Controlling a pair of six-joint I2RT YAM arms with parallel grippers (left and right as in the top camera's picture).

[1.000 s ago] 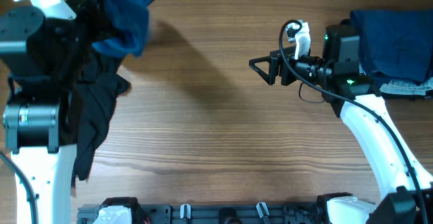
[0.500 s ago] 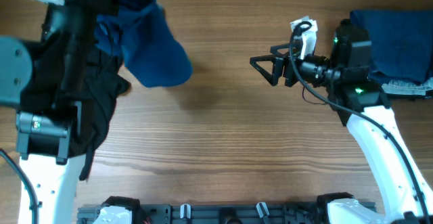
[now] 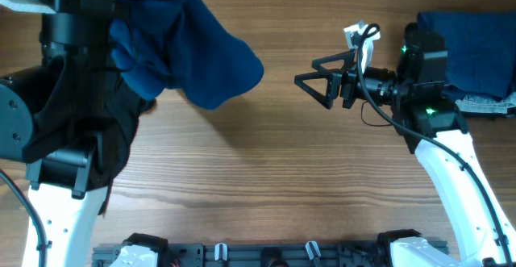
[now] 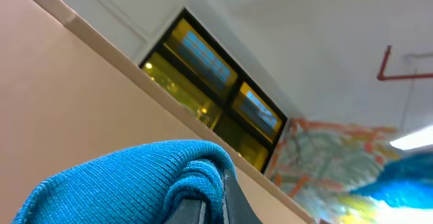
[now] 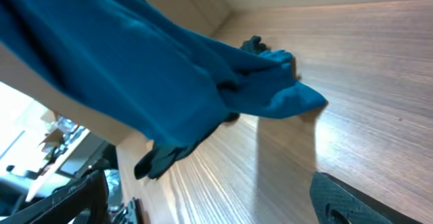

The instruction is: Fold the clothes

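The left gripper (image 4: 211, 207), clamped on the blue shirt (image 3: 211, 67), is holding it aloft to unfurl; the right gripper (image 3: 317, 81) is waiting, fingers apart.

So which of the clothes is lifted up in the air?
The bright blue shirt, hanging up at the top left. The black one lies lower, just below it, and the dark blue one lies at the far right.

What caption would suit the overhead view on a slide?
Left arm holds a blue shirt aloft beside a black garment; the open right gripper faces it across the table.
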